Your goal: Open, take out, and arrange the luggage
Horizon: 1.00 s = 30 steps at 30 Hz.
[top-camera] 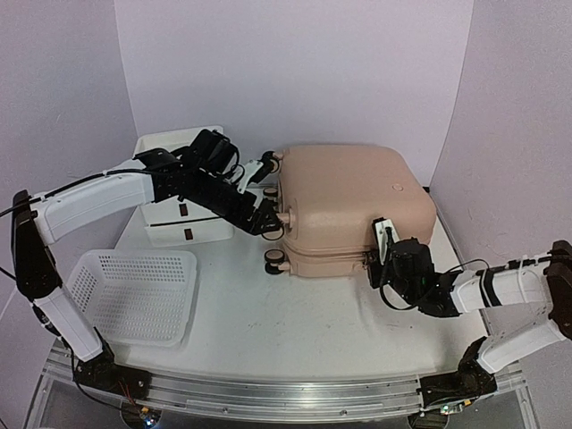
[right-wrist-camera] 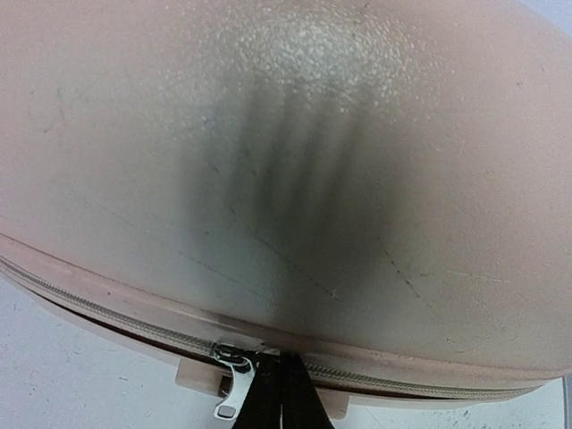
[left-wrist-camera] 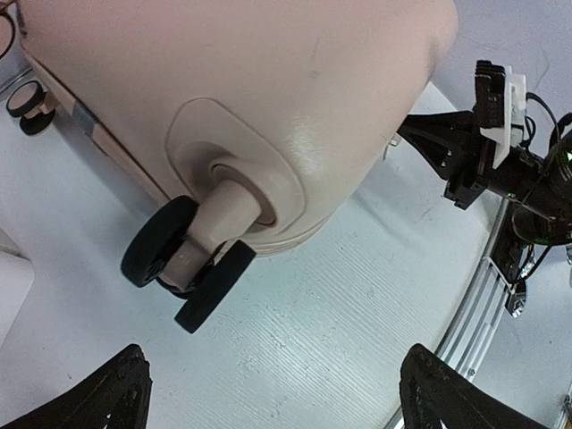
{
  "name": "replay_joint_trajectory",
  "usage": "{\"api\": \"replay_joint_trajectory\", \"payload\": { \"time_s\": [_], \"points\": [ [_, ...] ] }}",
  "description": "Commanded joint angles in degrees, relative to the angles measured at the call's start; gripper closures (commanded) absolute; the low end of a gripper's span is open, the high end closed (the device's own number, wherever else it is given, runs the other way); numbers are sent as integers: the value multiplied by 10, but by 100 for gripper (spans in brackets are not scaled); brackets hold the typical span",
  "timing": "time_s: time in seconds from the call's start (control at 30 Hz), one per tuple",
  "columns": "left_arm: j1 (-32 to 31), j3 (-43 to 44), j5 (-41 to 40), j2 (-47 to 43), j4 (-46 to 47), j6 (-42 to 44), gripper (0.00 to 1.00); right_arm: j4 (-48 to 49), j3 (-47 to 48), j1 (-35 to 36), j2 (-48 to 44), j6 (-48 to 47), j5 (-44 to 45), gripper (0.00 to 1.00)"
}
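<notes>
The luggage (top-camera: 344,201), a pale pink hard-shell suitcase, lies flat on the table with its caster wheels facing left. My left gripper (top-camera: 273,227) hovers at those wheels. In the left wrist view it is (left-wrist-camera: 277,386) open wide, with nothing between its fingers and one black-and-pink wheel (left-wrist-camera: 186,261) just ahead of them. My right gripper (top-camera: 374,258) is at the middle of the suitcase's near side. In the right wrist view it is (right-wrist-camera: 288,395) shut, its fingertips pressed against the zipper seam (right-wrist-camera: 107,315). A silver zipper pull (right-wrist-camera: 229,386) hangs just left of the fingertips. Whether anything is pinched between them is hidden.
A white plastic drawer unit (top-camera: 183,214) stands left of the suitcase, under my left arm. A white perforated basket (top-camera: 134,295) sits at the near left. Walls close in behind and on both sides. The table's metal rail (left-wrist-camera: 483,295) runs along the near edge.
</notes>
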Motion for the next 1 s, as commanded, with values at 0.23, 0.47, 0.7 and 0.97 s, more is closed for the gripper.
{"api": "replay_joint_trajectory", "payload": {
  "time_s": [0.23, 0.47, 0.7, 0.97],
  "points": [
    [-9, 52, 18, 27, 22, 33, 3, -37, -21, -72, -21, 35, -183, 85],
    [-9, 38, 16, 24, 22, 24, 5, -24, -23, -73, -21, 16, -190, 87],
    [-9, 42, 4, 30, 23, 5, 9, 34, -27, -72, -3, 26, -183, 76],
    [-13, 48, -17, 42, 24, -2, 10, 67, -29, -64, 13, 61, -81, 82]
  ]
}}
